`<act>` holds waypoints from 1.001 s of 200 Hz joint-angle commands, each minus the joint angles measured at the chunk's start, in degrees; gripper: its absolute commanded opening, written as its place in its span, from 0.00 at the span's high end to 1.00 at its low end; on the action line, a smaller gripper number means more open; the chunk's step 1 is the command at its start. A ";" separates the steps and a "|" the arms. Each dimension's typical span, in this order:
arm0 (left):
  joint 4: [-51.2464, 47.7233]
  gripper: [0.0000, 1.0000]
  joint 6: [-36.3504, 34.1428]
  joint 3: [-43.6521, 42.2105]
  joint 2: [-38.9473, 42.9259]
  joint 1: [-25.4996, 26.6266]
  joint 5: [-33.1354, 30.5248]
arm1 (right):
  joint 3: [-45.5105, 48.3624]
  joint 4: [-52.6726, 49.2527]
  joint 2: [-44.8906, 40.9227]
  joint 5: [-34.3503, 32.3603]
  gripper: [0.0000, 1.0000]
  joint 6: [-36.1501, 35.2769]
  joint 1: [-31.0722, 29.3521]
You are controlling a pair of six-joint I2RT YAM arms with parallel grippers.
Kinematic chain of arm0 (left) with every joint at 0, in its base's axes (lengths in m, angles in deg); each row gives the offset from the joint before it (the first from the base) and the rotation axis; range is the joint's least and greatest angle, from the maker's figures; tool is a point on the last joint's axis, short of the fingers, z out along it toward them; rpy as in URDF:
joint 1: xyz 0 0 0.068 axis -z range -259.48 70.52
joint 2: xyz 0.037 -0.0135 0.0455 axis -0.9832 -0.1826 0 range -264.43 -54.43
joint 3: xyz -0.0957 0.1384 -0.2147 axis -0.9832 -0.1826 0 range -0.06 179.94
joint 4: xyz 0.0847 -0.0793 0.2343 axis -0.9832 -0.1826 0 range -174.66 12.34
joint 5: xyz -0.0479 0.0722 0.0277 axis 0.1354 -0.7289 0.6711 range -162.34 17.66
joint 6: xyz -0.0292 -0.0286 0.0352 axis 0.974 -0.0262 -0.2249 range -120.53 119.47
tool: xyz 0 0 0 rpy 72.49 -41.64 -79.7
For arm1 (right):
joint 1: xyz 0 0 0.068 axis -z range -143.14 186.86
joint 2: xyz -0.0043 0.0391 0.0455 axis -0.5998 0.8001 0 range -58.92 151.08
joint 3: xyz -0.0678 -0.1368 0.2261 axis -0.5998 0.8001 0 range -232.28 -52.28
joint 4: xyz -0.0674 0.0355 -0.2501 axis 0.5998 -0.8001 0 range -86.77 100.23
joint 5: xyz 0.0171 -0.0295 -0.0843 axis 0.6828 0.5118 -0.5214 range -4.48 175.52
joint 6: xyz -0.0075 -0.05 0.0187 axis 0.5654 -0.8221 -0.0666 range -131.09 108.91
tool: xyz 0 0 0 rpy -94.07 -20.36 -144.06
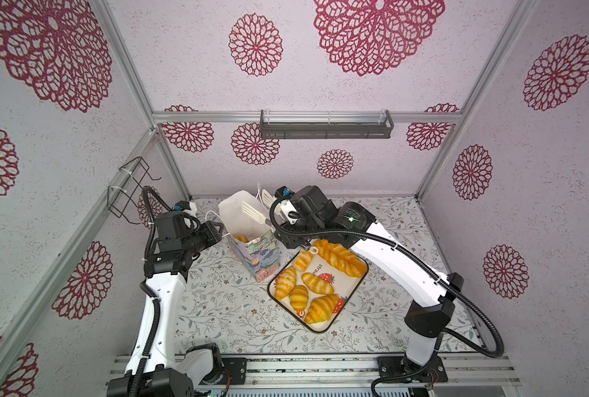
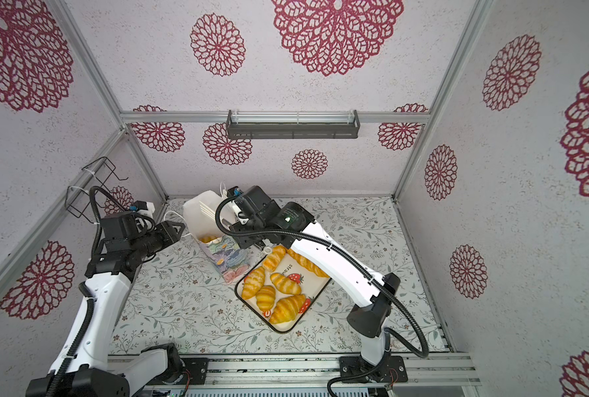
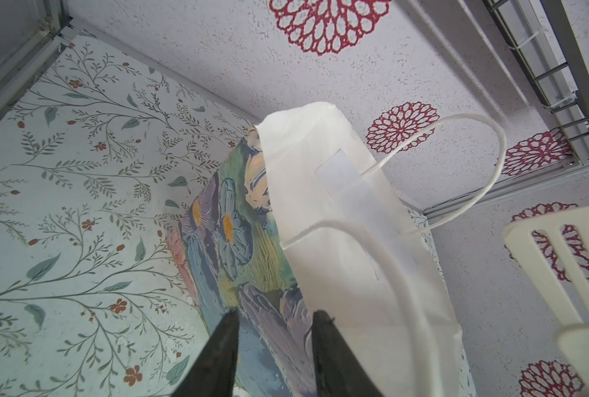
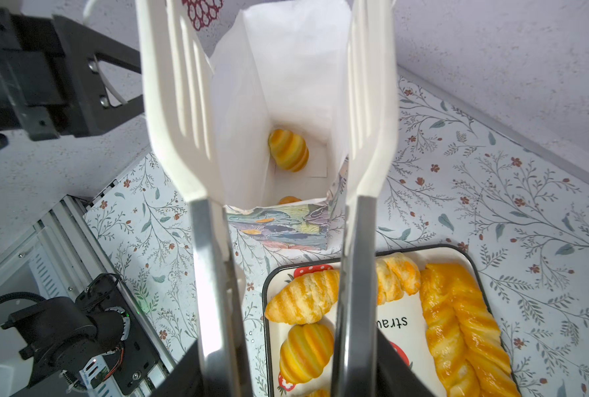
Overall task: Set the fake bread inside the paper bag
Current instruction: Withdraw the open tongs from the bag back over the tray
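The right gripper (image 4: 286, 374) holds white tongs (image 4: 269, 103), blades apart and empty, over the bag (image 1: 251, 254). The left gripper (image 3: 274, 319) is part open outside the bag, at its handle.

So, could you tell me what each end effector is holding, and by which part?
The right end effector holds the white tongs by their metal arms, blades empty. The left end effector is outside the paper bag, at its handle; grip unclear.
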 commanded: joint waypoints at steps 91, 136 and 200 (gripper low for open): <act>2.33 0.60 0.12 0.50 1.41 -0.05 2.24 | 11.36 1.23 -14.48 -6.12 0.45 2.06 2.49; 3.84 0.60 0.71 0.00 2.31 -0.04 4.22 | 20.17 2.31 -19.12 -5.31 0.45 4.15 4.85; 4.20 0.60 0.72 -0.12 2.81 0.05 4.33 | 34.45 5.60 -23.73 -1.46 0.45 7.55 8.42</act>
